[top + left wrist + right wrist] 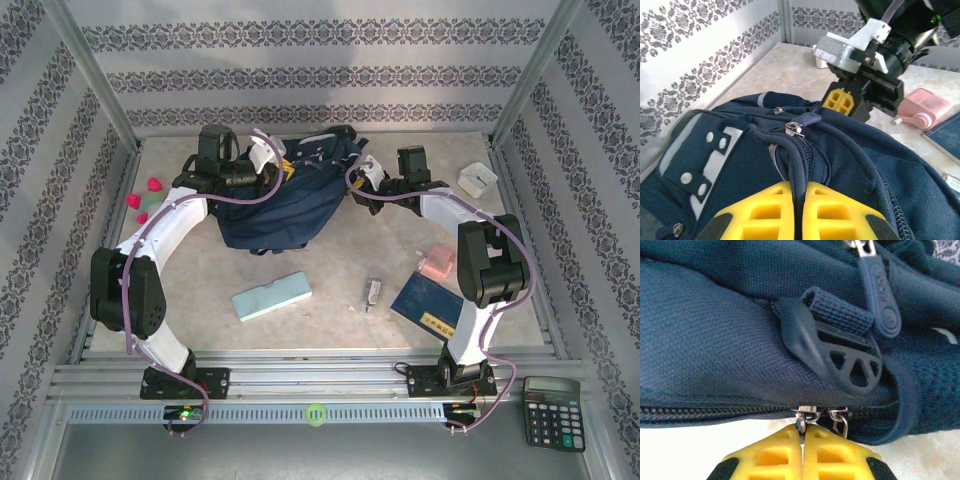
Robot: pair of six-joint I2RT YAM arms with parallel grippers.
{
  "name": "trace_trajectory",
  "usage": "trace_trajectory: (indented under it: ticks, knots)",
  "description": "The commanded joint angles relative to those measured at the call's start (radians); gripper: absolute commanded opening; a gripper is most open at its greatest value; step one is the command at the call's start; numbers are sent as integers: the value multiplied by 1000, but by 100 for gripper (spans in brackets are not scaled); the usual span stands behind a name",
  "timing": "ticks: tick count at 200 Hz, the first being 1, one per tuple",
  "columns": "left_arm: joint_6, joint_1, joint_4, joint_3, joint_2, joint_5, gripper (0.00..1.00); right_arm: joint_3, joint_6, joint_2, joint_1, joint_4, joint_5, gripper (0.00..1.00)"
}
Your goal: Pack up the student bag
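The navy student bag [290, 200] lies at the back middle of the table, between both arms. At its left top end, my left gripper [262, 163] is shut on a thick navy cord-like edge beside the zip [799, 165]; the yellow fingertips [765, 200] pinch it. My right gripper [366, 182] is at the bag's right side, shut on a metal zipper pull [801, 426] hanging from a slider [807, 413] on the closed zip. A second slider [840, 419] sits just to its right. From the left wrist view, the right gripper [842, 100] presses against the bag.
A mint pencil case [271, 297], a small clip-like item [372, 293], a dark blue notebook [432, 305] and a pink object [437, 264] lie in front of the bag. A white box [477, 179] sits back right, red-pink shapes [145, 197] far left, a calculator [552, 412] off the table.
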Motion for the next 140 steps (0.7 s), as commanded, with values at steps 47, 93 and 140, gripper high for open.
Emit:
trace_trajectory:
  ticks: [47,93,140]
  knots:
    - [0,-40,102,-7,-69,-313,0,-91,105,-112,-22,22,-183,0]
    - [-56,-94,154,-23,-52,-441,0,-126,232,-169,21,21,-274,0]
    - [-83,-163,182,-13,-6,-509,0,-180,368,-239,114,29,-293,0]
